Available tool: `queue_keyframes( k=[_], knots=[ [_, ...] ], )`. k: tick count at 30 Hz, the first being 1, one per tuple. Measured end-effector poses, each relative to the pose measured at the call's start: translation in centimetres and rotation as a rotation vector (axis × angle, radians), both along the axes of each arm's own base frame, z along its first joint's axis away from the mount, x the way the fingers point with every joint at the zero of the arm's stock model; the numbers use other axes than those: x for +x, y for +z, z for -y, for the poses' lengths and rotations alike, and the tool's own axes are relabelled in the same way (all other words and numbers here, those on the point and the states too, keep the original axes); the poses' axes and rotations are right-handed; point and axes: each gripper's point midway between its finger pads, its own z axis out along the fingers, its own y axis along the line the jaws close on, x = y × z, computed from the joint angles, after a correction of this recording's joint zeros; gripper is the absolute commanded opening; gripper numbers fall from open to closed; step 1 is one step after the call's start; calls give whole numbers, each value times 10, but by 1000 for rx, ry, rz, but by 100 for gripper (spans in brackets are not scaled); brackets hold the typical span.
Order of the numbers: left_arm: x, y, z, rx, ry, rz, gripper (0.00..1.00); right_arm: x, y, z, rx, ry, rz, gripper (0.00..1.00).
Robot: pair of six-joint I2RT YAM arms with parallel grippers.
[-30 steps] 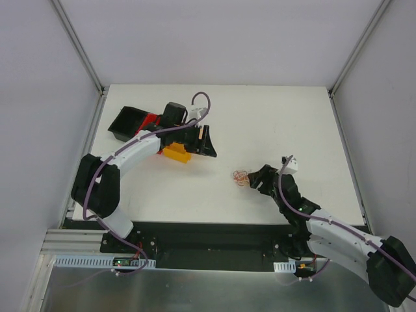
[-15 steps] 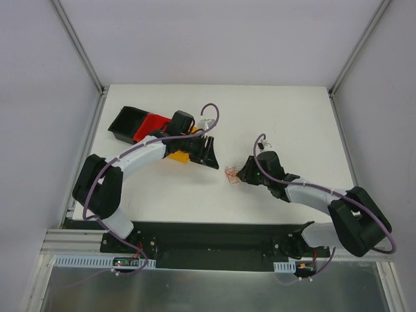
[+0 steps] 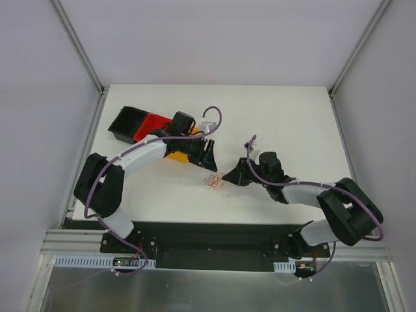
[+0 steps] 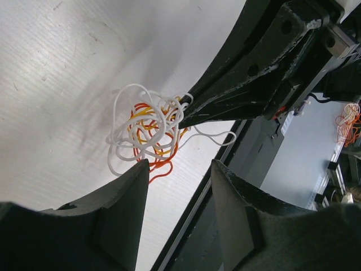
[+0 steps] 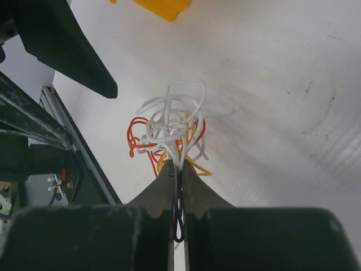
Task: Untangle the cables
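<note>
Cables (image 3: 213, 181) | we judge them featherlight, limp, snag-prone: pull gently, take a loose outer loop | thin white and orange curls, one small knot | mid-frame in top view, on table (image 3: 292, 117) | right gripper (image 5: 179, 166) pinching white strands | left gripper (image 4: 179, 165) spread, just beside knot

White table (image 3: 279, 110) — pale grey walls (image 3: 214, 39), metal sheet (image 3: 195, 292) below.

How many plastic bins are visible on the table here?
3: a black plastic bin near the far-left corner of the table, a red plastic bin right beside it, and a yellow plastic bin mostly covered by the left arm. Others may be hidden beneath it.
</note>
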Motion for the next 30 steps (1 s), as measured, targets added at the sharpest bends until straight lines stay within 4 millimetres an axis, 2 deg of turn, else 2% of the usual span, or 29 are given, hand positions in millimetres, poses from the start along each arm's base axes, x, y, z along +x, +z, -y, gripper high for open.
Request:
queue_keyframes(
  k=[6, 14, 20, 25, 30],
  knots=[
    [-4, 0, -2, 10, -32, 3, 50, -5, 0, 14, 64, -17, 32, 0],
    [-11, 2, 2, -22, -86, -28, 49, 3, 18, 37, 227, -99, 75, 0],
    [-17, -8, 6, -13, -118, -50, 52, 1, 5, 38, 285, -104, -54, 0],
    [-20, -13, 9, 8, -126, -54, 54, 1, 12, 36, 312, -95, -45, 0],
    [-18, -29, 10, 64, -114, -55, 50, 1, 13, 36, 318, -95, -52, 0]
  ],
)
